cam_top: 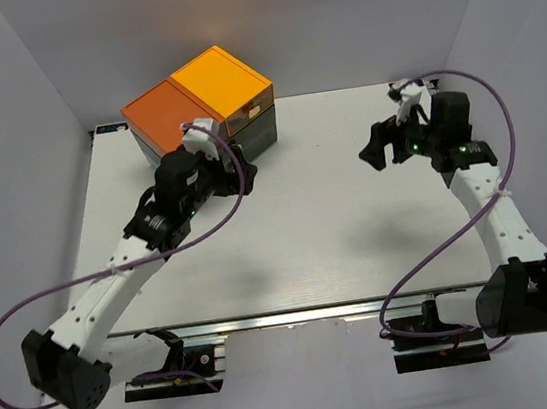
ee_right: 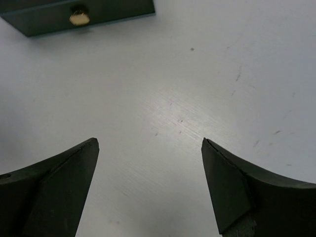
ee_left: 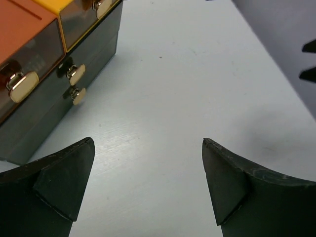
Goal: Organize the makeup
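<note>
No makeup shows in any view: no brushes, palettes, compact or bottles. My left gripper [cam_top: 240,160] is open and empty, right in front of the drawer box [cam_top: 198,105]; in the left wrist view [ee_left: 148,148] only bare table lies between its fingers. My right gripper [cam_top: 377,146] is open and empty over the right part of the table, apart from the box; the right wrist view [ee_right: 149,145] shows only bare table between its fingers.
The dark-green box with orange and yellow tops stands at the back left. Its drawers look shut, with gold knobs [ee_left: 76,74] on the fronts. A corner of it with one knob [ee_right: 79,18] shows in the right wrist view. Grey walls enclose the white table [cam_top: 327,228].
</note>
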{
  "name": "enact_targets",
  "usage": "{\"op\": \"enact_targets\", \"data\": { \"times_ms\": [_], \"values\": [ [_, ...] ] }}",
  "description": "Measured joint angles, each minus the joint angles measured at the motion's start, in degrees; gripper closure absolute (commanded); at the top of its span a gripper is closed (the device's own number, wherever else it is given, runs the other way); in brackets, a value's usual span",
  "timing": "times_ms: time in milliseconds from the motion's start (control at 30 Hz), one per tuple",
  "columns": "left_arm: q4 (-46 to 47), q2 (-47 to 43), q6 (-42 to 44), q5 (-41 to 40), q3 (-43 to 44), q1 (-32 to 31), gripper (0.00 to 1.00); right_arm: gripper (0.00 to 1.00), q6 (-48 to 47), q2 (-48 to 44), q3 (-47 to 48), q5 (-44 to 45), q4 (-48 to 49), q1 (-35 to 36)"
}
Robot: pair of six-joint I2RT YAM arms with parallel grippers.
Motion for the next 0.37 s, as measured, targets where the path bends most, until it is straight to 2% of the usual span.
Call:
{"op": "enact_targets", "data": {
  "times_ms": [167,367],
  "values": [
    [2.3,-9.5,-4.7,2.0,-5.9,0.0,0.02,0.11,4.5,1.9,10.0,7.5,-4.0,0.0],
    [3.3,-11.6,-6.0,2.4,-5.9,0.0,0.02,0.11,8.0,1.9,13.9,10.9,-6.1,0.0]
  ]
}}
